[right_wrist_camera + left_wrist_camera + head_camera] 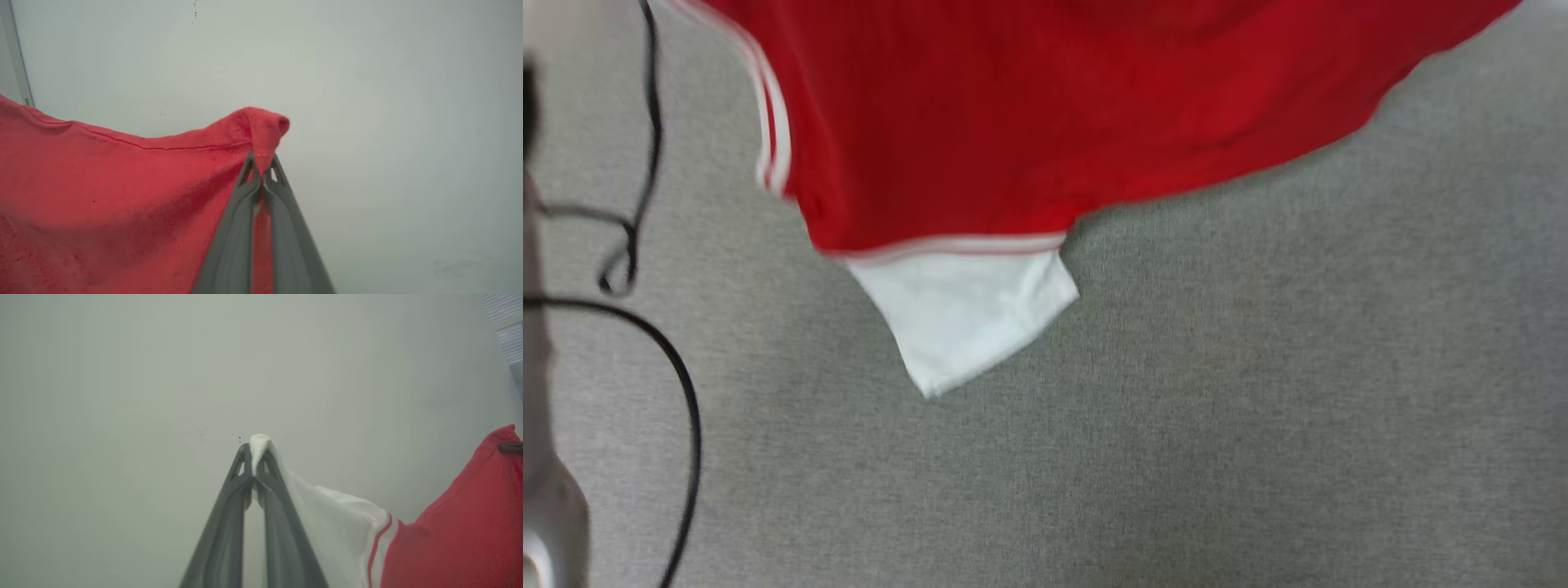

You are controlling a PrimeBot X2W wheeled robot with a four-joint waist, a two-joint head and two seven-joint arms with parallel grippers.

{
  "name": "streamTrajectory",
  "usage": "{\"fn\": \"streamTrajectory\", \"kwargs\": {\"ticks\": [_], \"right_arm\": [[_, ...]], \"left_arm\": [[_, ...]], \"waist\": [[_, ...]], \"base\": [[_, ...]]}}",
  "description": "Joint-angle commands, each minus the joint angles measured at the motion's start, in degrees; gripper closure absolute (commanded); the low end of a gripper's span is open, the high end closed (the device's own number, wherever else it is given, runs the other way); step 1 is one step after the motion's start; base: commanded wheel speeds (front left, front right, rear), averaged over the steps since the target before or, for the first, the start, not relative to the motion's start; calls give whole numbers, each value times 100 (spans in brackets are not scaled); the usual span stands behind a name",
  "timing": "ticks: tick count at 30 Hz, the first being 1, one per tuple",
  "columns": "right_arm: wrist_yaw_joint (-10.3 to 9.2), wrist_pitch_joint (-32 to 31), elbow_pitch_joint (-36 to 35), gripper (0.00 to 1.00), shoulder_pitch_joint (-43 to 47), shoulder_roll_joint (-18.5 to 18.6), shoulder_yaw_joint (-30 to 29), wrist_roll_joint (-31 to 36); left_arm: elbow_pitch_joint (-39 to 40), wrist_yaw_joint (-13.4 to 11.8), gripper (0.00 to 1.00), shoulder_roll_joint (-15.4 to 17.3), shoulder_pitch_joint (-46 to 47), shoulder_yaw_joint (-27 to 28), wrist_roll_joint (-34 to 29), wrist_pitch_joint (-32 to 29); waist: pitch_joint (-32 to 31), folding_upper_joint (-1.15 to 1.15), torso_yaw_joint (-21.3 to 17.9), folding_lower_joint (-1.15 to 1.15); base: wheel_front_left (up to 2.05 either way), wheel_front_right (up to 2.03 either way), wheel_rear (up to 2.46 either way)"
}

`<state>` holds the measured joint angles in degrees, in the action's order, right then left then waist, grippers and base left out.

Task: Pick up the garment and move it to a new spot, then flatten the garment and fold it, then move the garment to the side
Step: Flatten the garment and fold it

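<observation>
While the garment [1045, 122] hung in the air above the grey woven surface [1258, 425], both claws gripped it by its edges. The left claw [255, 457] was clenched on a bunch of white sleeve cloth, which poked out past its tips. The right claw [261, 167] was clenched on a fold of the red edge, with a rolled nub of cloth standing above its tips. In the head view the red body spread, blurred, across the far part of the scene. One white sleeve [968, 314] dangled toward the near side below its striped trim, and a black cable [678, 392] looped at the left. Whether the sleeve's tip touched the surface could not be told through the blur. By my judgement the pick-up was done and the carry to a new spot was in hand. Laying the garment down, flattening it, folding it and moving it aside were all left to do.
</observation>
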<state>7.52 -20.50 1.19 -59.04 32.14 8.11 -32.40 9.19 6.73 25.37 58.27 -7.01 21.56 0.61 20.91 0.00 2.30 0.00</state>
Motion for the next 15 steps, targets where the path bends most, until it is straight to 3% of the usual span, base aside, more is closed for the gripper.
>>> {"fn": "streamTrajectory", "kwargs": {"ticks": [1, 15], "right_arm": [[-7, 18, 58, 100, -340, -90, -83, 142], [-7, 360, 1530, 100, -3100, -316, 81, 865]], "left_arm": [[-164, 24, 100, 69, 412, -50, 21, -14], [-1645, 64, 100, 349, 3596, -778, 73, 116]], "waist": [[384, 0, -31, 0], [1421, 0, -113, 0]], "base": [[0, 0, 0], [0, 0, 0]]}}
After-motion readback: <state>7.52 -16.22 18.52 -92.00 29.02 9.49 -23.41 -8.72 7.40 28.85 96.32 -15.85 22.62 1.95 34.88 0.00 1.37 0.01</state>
